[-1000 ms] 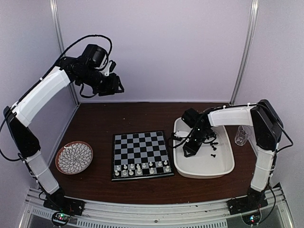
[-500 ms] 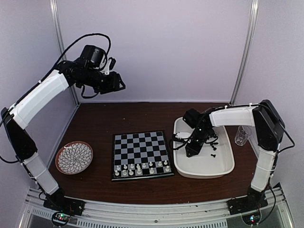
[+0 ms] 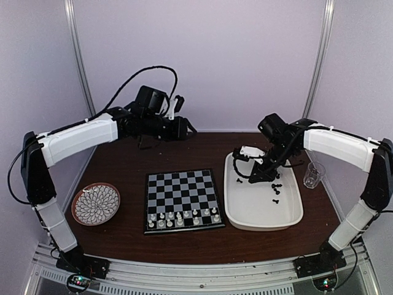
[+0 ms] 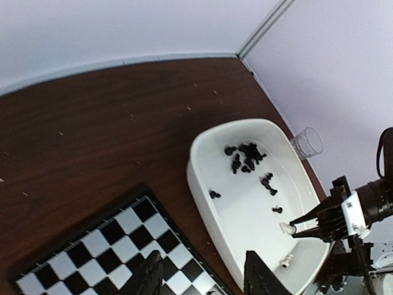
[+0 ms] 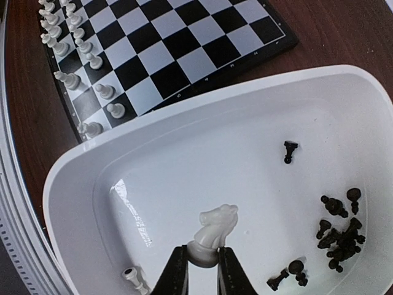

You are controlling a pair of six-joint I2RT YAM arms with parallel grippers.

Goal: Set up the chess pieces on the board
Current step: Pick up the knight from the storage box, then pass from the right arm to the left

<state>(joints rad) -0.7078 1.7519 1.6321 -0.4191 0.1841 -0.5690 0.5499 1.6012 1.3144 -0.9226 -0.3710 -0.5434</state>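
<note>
So I've got the white knight pinched by its base in my right pincer. The jaws are nearly closed, clamped on that little foot, and the piece is hanging head-down over the white tray. The loose black pieces are in there too, along with one pale piece lying near the rim. My plan is to lift straight up until it's well clear of the tray wall, then pass it to my left pincer over the tray, to carry to the board, which sits just beside the tray on the worktop. The white pieces already stand packed along one edge, so I'd come down slow into the gap, dead centre of the square, and only let go once the base sits flat. My left pincer is up over the back of the worktop, jaws apart, holding nothing.
</note>
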